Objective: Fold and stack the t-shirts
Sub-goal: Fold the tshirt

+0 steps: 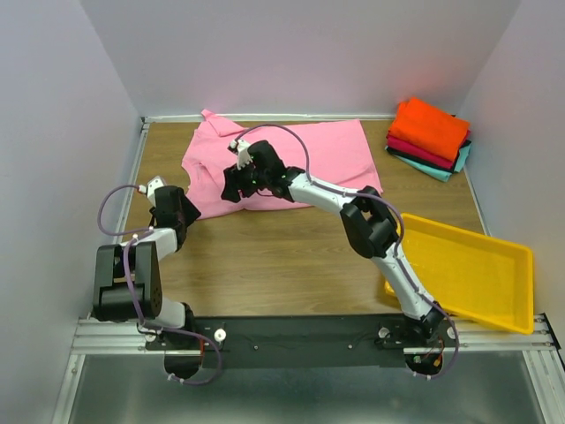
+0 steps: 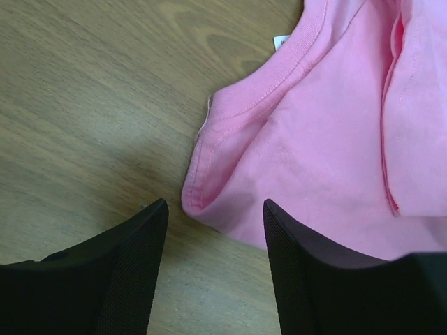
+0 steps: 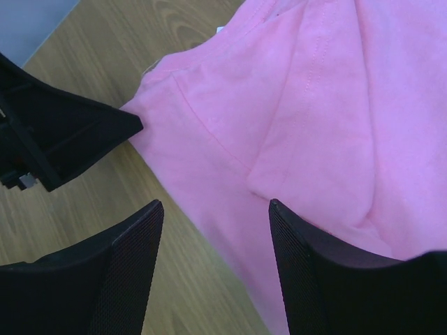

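A light pink t-shirt (image 1: 300,159) lies partly folded on the far middle of the table. A stack of folded t-shirts (image 1: 430,137), orange on top, then crimson, dark and teal, sits at the far right. My left gripper (image 1: 183,212) is open and empty at the pink shirt's near left corner; its wrist view shows the shirt's collar (image 2: 202,188) just ahead of the fingertips (image 2: 157,216). My right gripper (image 1: 234,187) is open and empty just above the shirt's near edge (image 3: 230,230), with the cloth lying between and under its jaws.
A yellow plastic tray (image 1: 494,291) lies at the near right. Bare wooden tabletop (image 1: 265,265) stretches between the shirt and the arm bases. White walls close the table on three sides. The left gripper's black body shows in the right wrist view (image 3: 56,139).
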